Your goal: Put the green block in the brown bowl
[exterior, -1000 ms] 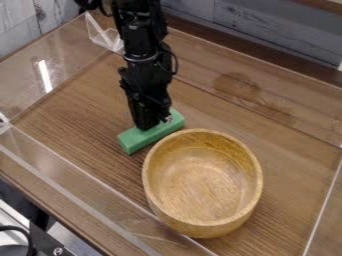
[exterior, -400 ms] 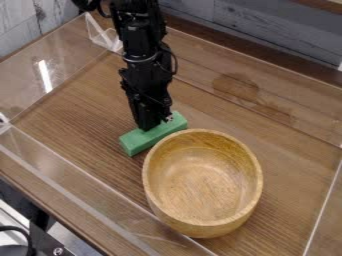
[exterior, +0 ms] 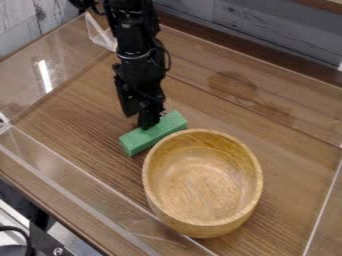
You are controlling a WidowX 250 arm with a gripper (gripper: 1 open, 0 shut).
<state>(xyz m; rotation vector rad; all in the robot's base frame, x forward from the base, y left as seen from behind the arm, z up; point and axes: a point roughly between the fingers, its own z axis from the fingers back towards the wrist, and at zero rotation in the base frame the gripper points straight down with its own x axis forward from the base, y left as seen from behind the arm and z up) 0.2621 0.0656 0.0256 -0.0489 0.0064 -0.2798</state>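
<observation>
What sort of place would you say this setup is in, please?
Probably a robot lab bench: a wood-grain table with clear plastic walls, one arm with its gripper, and simple props, a green block and brown bowl.

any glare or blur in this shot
Camera view: white glare streaks on the clear wall at left; the gripper over the green block is dark, its fingers hard to separate; the bowl shows soft grain, with only a faint shadow.

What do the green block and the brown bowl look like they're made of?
Green block: plain matte surface of uniform colour, no grain showing; probably painted wood or plastic, can't tell which. Brown bowl: looks like wood, light brown with visible grain rings inside and a thick rim, low sheen.
</observation>
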